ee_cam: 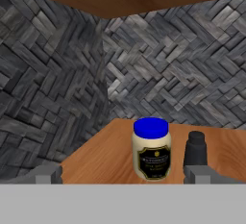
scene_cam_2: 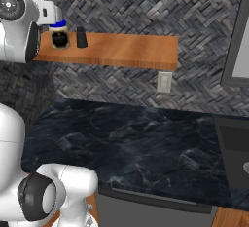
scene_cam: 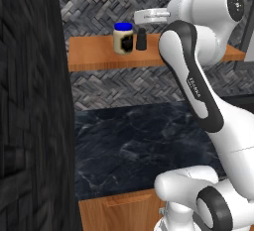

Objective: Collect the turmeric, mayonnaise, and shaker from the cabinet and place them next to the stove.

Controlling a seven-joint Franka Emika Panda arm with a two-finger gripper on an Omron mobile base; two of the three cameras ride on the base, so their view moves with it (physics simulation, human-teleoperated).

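The mayonnaise [ee_cam: 152, 148] stands upright on the cabinet [scene_cam: 94, 54] near its left end, blue lid on, with the shaker [ee_cam: 195, 149] just beside it to the right. Its dark label carries pale writing too small to read. The gripper [ee_cam: 122, 174] hangs released in front of the jar, fingertips [ee_cam: 48, 174] spread wide, touching nothing. Below lies the dark marble worktop [scene_cam_2: 136, 148].

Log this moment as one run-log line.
phase: approach | tool: open, empty, facing mayonnaise | shaker: beside mayonnaise, apart | both upright on cabinet | counter below
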